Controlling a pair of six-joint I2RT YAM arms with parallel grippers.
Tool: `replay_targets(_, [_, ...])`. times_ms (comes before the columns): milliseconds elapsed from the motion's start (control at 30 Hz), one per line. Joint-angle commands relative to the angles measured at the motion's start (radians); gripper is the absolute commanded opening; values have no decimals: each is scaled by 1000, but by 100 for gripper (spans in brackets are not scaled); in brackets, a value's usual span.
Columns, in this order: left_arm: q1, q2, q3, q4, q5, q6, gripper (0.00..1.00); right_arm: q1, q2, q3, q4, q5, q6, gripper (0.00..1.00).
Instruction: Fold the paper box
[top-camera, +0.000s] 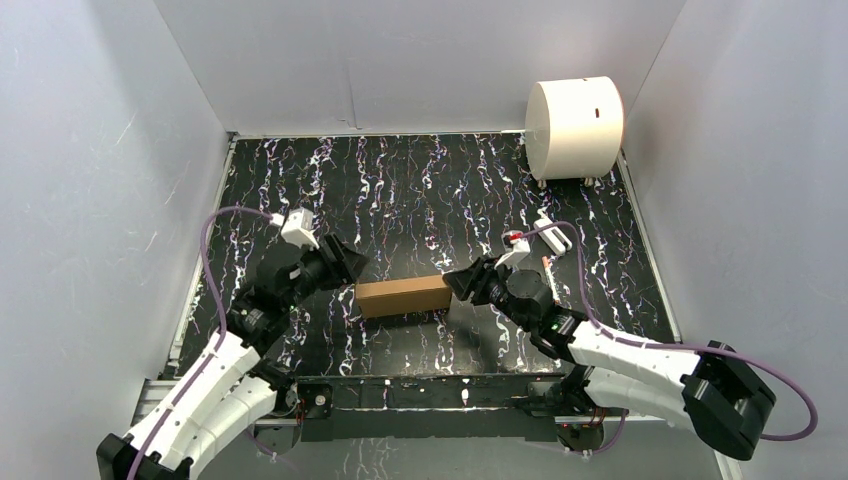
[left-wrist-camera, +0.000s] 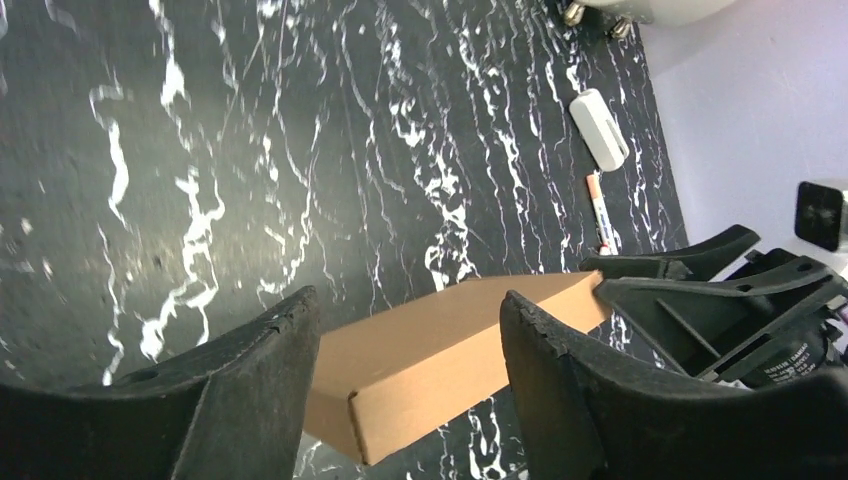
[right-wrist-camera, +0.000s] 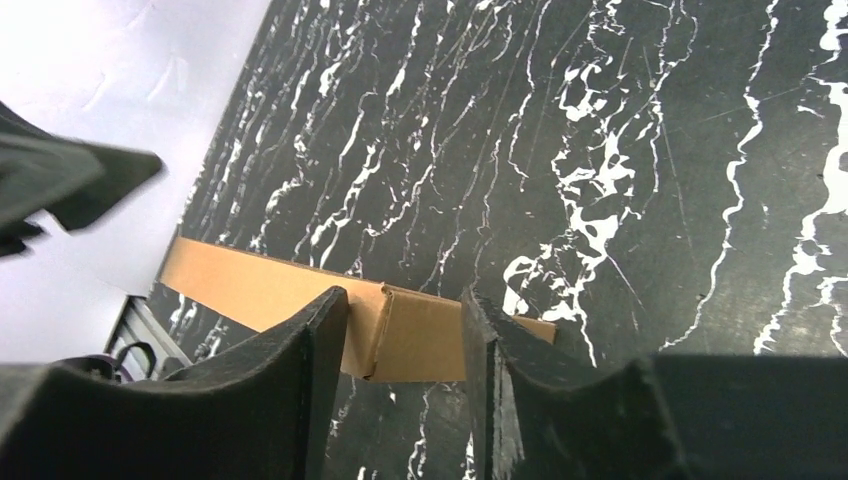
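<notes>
Brown paper box (top-camera: 403, 296), mid-frame, is sitting unheld between left gripper (top-camera: 350, 268) and right gripper (top-camera: 457, 282), jaws parted; its flaps are risking springing open.

No text, brand, number or sign can be read in any view. The one trace of lettering is a small label (left-wrist-camera: 792, 372) with two short lines of white print. It sits on the black body behind the right gripper (left-wrist-camera: 592, 274), at the right edge of the left wrist view. The characters are too small and blurred to make out.
</notes>
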Motion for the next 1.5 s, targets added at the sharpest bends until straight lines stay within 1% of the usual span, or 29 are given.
replay_targets(0, [-4,62,156,-96,32,318,64,7,-41,75,-132,11,-62,61])
replay_targets(67, [-4,104,204,-108,96,410,65,7,-61,99,-158,25,-81,71])
replay_targets(167, [-6,165,261,-125,205,508,66,7,-102,149,-231,67,-123,88])
replay_targets(233, [-6,203,287,-144,269,573,66,7,-136,176,-288,107,-152,98])
replay_targets(433, [-9,271,350,-164,356,753,66,7,-255,228,-454,185,-238,98])
replay_targets(567, [-15,348,416,-176,430,837,67,7,-338,232,-509,212,-279,98])
replay_targets(600, [-15,374,433,-174,434,858,68,6,-356,231,-541,217,-286,98])
replay_targets(667, [-16,434,468,-175,404,880,68,7,-395,223,-555,218,-303,98])
replay_targets(733, [-15,490,504,-181,358,871,69,7,-412,215,-549,201,-333,98])
replay_targets(767, [-15,516,511,-174,319,841,70,7,-410,214,-547,182,-354,98])
replay_targets(867, [-10,591,513,-153,231,780,72,7,-367,232,-566,128,-396,98])
replay_targets(933, [11,652,523,-139,235,754,74,7,-316,245,-569,80,-421,98])
replay_targets(1000, [50,715,548,-144,280,733,76,6,-253,264,-568,25,-445,98])
replay_targets(1067, [101,789,611,-201,277,665,75,7,-182,291,-574,-9,-444,98])
replay_targets(1133, [164,826,650,-235,285,586,75,7,-111,316,-571,-26,-432,98])
replay_targets(1167, [188,821,635,-214,298,544,75,7,-74,329,-565,-29,-424,98])
replay_targets(1267, [239,787,514,-111,332,442,75,3,44,386,-572,-12,-411,98])
replay_targets(1400, [253,798,453,-121,349,410,74,-20,136,442,-608,47,-397,98])
replay_targets(1467, [259,761,411,-102,333,399,74,-71,144,443,-626,63,-391,98])
